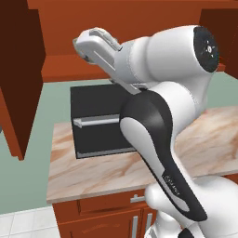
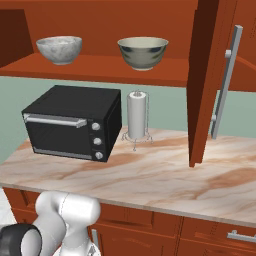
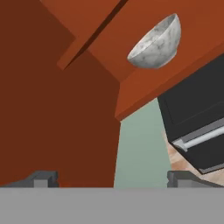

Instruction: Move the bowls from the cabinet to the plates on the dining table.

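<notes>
Nearest the camera, at the bottom of the hand view, the pincer (image 3: 113,178) is seen with its two dark tips spread wide and nothing between them. Beyond it, in the right base view, the marble-topped counter (image 2: 150,180) carries a black toaster oven (image 2: 72,121) at centre left and a paper towel roll (image 2: 137,116) on a wire stand just right of it. Farther back, along the top of the frame, the open cabinet (image 2: 100,67) shelf holds both bowls, well apart: the speckled marble-like bowl (image 2: 59,49) at upper left and the grey bowl with a cream inside (image 2: 142,52) at upper centre. The marble-like bowl is also seen at the upper right of the hand view, still clear of the tips. Both bowls are judged rigid, smooth and probably slippery, perhaps breakable. A hold on the rim wall, one tip inside and one outside, is judged soundest, since the round body would likely slide.
</notes>
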Robot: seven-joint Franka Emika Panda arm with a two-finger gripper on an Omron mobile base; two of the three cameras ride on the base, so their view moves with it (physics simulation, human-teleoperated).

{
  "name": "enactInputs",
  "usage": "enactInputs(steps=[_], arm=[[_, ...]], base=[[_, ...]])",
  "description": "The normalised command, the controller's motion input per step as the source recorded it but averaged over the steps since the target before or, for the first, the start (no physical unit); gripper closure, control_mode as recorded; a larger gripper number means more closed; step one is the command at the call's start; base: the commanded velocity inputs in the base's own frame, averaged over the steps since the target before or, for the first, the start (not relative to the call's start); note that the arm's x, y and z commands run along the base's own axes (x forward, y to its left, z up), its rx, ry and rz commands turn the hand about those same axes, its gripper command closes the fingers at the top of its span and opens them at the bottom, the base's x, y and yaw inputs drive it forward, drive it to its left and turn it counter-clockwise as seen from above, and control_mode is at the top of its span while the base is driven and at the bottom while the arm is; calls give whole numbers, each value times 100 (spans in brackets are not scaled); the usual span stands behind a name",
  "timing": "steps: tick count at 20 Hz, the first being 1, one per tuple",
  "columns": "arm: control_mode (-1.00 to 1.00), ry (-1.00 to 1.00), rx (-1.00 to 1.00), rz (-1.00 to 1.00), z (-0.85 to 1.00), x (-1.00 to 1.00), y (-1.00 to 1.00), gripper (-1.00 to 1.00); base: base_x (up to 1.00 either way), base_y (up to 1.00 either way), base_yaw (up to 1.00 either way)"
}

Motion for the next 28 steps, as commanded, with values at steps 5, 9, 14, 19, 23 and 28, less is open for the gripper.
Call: enactInputs(steps=[5,9,14,19,23,28], arm=[[-100,0,3,-7,0,0,-53,-100],[-100,0,3,-7,0,0,-53,-100],[-100,1,4,-12,0,0,-41,-100],[-100,0,4,-15,0,5,-29,-100],[-100,0,4,-16,0,7,-22,-100],[-100,0,4,-17,0,4,-22,-100]], base=[[0,0,0],[0,0,0],[0,0,0],[0,0,0],[0,0,0],[0,0,0]])
